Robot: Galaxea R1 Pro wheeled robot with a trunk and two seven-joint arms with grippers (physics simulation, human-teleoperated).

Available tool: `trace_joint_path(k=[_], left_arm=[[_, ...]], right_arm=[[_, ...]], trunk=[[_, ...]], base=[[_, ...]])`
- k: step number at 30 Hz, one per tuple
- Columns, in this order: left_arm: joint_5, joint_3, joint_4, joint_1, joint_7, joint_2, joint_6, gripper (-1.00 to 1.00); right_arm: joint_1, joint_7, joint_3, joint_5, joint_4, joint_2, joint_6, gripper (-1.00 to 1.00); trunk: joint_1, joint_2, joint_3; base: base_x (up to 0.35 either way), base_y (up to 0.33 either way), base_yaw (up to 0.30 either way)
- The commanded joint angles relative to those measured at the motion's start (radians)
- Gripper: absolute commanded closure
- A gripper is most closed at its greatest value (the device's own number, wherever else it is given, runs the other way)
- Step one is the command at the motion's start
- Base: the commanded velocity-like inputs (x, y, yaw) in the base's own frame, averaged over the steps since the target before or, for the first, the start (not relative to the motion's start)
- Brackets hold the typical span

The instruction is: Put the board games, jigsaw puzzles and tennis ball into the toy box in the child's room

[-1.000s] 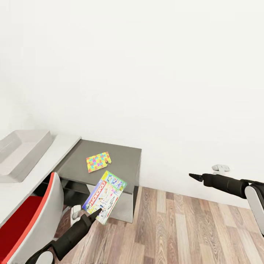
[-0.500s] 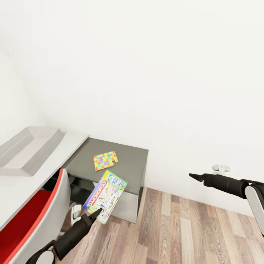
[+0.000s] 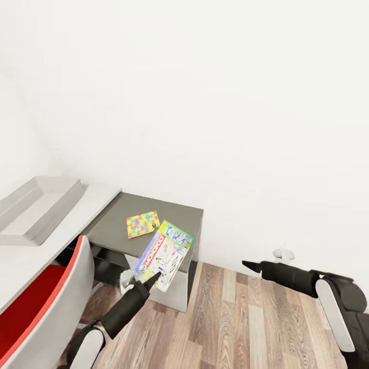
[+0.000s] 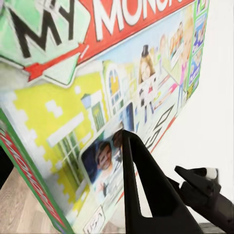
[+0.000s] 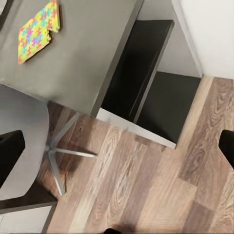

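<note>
A: Step in hand looks like carry. Left gripper (image 3: 152, 279) is clamped on a board game (image 3: 165, 254), the one marked Monopoly, pinched at its near bottom corner. Box hangs tilted in the air in front of the low grey cabinet (image 3: 179, 212), touching nothing else.

B: Grip solid?

A: In the left wrist view one dark finger (image 4: 146, 192) lies flat across the printed lid of the board game (image 4: 97, 97). Corner pinch on a wide flat carton, so I'd expect it to want to swing. Smooth printed cardboard, thin, rigid, sharp edges.

B: Where's the bin?

A: Toy box (image 3: 38, 207) sits far left on the white tabletop (image 3: 20, 266). Light grey, shallow, sloped walls, open top. What I can see of its inside looks bare. Next move, my read: swing the box right, toward the right gripper, which comes in to meet it.

B: Other arm?

A: Right gripper (image 3: 251, 265) hangs out over the wood-plank floor (image 3: 246, 323), carrying nothing. Its fingers sit at opposite edges of the right wrist view, so spread wide.

B: Anything else left?

A: Jigsaw puzzle (image 3: 142, 224), thin square, multicolour piece pattern, lies flat on the cabinet's matte grey top, just behind the held box.
</note>
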Motion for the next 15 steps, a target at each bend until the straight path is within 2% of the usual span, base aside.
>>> trace_joint_path(k=[1,2,5,8,9,10,15], left_arm=[[-0.004,-0.021,0.012,-0.022,0.002,-0.007,0.000,1.00],[-0.004,-0.021,0.012,-0.022,0.002,-0.007,0.000,1.00],[-0.044,-0.078,0.074,-0.083,0.002,-0.021,-0.023,1.00],[-0.072,-0.108,0.137,-0.126,0.000,-0.029,-0.064,1.00],[-0.079,-0.114,0.154,-0.136,-0.001,-0.031,-0.080,1.00],[-0.079,-0.114,0.154,-0.136,-0.001,-0.031,-0.080,1.00],[-0.097,-0.132,0.222,-0.167,-0.002,-0.037,-0.140,1.00]], right_arm=[[0.005,0.011,0.000,0.008,0.000,0.012,0.004,-1.00],[0.005,0.011,0.000,0.008,0.000,0.012,0.004,-1.00],[0.019,0.020,0.001,-0.006,0.000,0.044,0.004,-1.00],[0.032,0.064,0.002,-0.049,0.001,0.083,0.004,-1.00],[0.036,0.086,0.002,-0.063,0.001,0.095,0.004,-1.00],[0.036,0.086,0.002,-0.063,0.001,0.095,0.004,-1.00],[0.047,0.183,0.001,-0.105,0.002,0.130,0.004,-1.00]], trunk=[[0.001,-0.002,-0.002],[0.001,-0.002,-0.002],[0.001,-0.002,-0.002],[0.001,-0.002,-0.002],[0.001,-0.002,-0.002],[0.001,-0.002,-0.002],[0.001,-0.002,-0.002]], base=[[0.000,-0.012,0.001],[0.000,-0.012,0.001],[0.000,-0.008,0.000],[0.000,-0.004,0.000],[0.000,-0.002,0.000],[0.000,-0.002,0.000],[0.000,-0.001,0.000]])
